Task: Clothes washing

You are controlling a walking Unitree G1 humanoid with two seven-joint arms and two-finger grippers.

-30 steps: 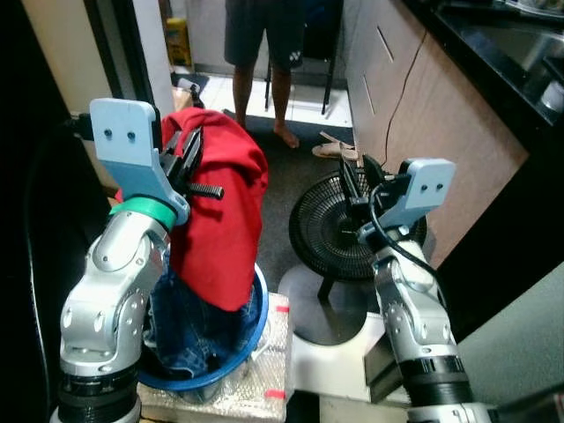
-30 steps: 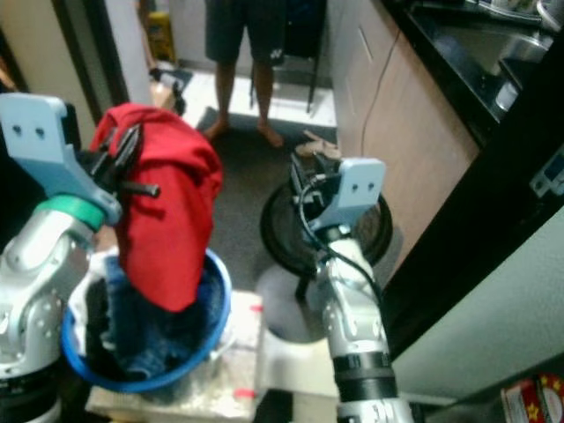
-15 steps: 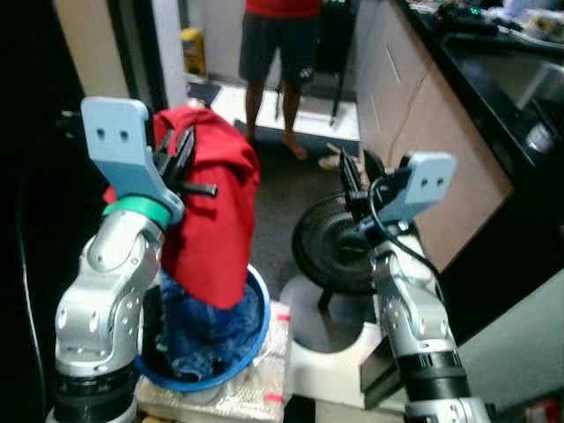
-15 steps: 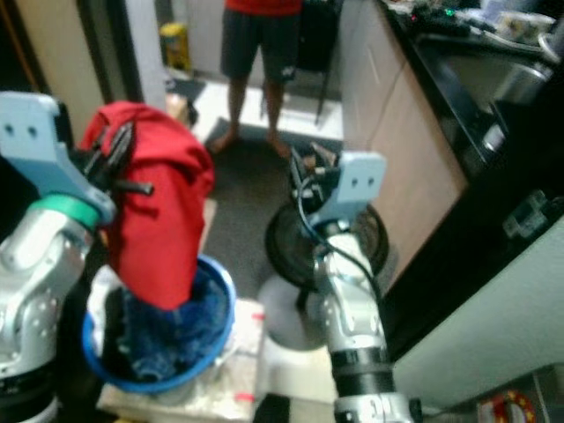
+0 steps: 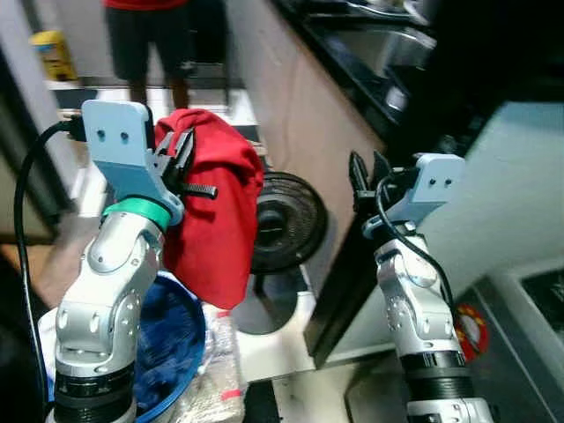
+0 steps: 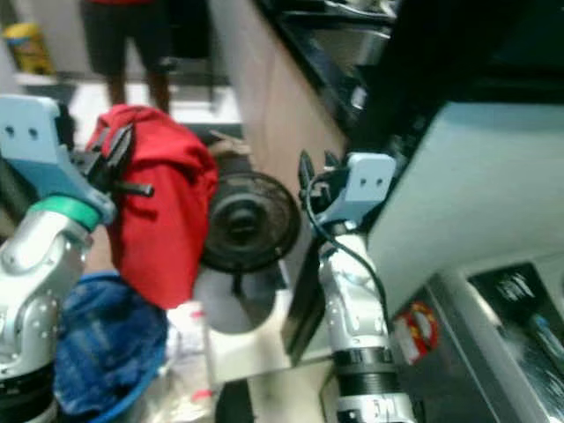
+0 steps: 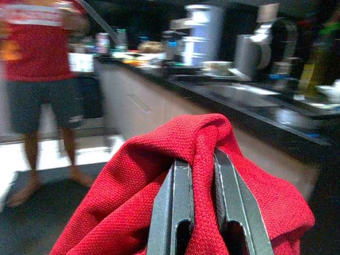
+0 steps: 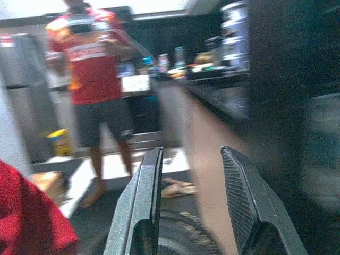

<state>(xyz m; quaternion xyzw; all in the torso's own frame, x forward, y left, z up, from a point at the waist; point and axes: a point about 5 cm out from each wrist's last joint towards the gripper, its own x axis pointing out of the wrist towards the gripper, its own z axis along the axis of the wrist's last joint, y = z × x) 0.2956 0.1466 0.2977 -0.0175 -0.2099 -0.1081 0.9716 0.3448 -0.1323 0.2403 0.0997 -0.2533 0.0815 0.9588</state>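
Note:
A red garment [image 5: 218, 220] hangs from my raised left gripper [image 5: 181, 155], which is shut on a fold of it [image 7: 204, 139]. The cloth drapes down over a blue basin [image 5: 167, 352] holding dark blue clothes, low on the left. My right gripper [image 5: 365, 169] is held up at chest height to the right, open, with nothing between its fingers [image 8: 139, 204]. It stands apart from the garment.
A black floor fan [image 5: 284, 222] stands on the floor between my arms. A person in a red shirt and dark shorts [image 8: 95, 85] stands at the far end of the room. A dark kitchen counter [image 5: 370, 53] with wooden cabinet fronts runs along the right. A pale wall lies at right.
The whole view has swung to the right, so the basin sits lower left and the counter and pale wall fill the right. The left gripper still holds the red garment.

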